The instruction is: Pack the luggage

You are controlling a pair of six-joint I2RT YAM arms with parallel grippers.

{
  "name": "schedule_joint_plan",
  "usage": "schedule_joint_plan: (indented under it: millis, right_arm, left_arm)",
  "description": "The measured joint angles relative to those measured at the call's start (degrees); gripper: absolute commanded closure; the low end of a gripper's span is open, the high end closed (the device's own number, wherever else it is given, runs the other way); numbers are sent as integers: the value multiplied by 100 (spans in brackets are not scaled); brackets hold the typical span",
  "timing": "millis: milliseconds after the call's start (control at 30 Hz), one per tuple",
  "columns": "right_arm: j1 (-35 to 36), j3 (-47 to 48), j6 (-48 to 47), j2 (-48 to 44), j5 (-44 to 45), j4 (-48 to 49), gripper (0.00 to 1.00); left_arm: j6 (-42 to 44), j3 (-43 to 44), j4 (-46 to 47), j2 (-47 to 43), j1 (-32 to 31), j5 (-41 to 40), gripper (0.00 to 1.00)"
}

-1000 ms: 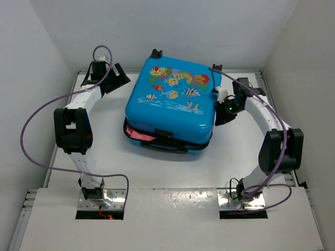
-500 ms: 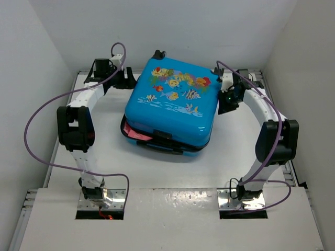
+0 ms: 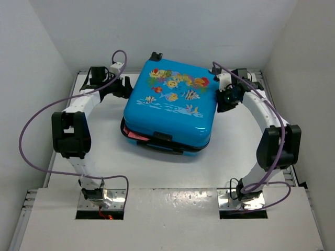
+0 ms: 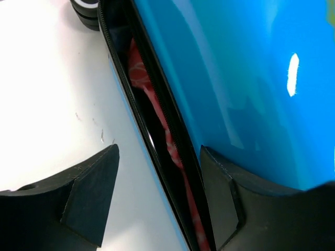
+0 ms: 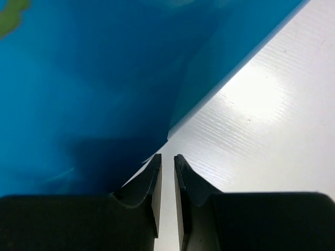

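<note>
My left gripper (image 4: 158, 151), wide and empty, straddles the luggage (image 3: 170, 107) seam where red cloth (image 4: 141, 78) pokes out; right gripper (image 5: 167, 159), nearly closed, empty, probably braces opposite.

One suitcase (image 3: 170, 107), two pincers (image 4: 158, 157) (image 5: 167, 159) (one red cloth (image 4: 140, 70) inside)

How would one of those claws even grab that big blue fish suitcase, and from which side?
Probably by the lid's thin rim along the unzipped gap, coming from the left arm's side, where the left gripper stands open astride it. The suitcase shell is broad, smooth and curved, likely too wide to span; the gap, showing red cloth, offers a narrow edge.
</note>
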Motion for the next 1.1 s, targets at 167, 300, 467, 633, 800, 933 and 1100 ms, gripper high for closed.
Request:
schedule_joint_plan:
  millis: [167,300,467,633,800,933,1100]
  right_arm:
    - [55,-42,-149,-133,114,4,83]
    - [101,-42,-262,-144,269,-2,83]
    - [564,-111,-417,-216,-31,70,82]
    - [1244,-326,-564,-249,-612,55,82]
    - [1705,-463,-573,-249,-1073,92,81]
    - [1910,-715,-581,-428,-1266,133,80]
    - [2704,-1858,-938,-1746,-1370,566,78]
  left_arm:
    - [61,-164,-24,-581,-2,-90,30]
    - [57,-269,55,-1010,-2,-122,30]
    - [-358,-782,94,-1777,-610,1233,10]
    - [-1088,-1650,212,-2721,-533,743,1]
    - [-2026,-2129,245,-3683,590,-907,1]
    - [-2507,-1937,-229,-4000,944,-2306,1]
    - [-2809,-1687,-1174,-4006,1272,-3427,1]
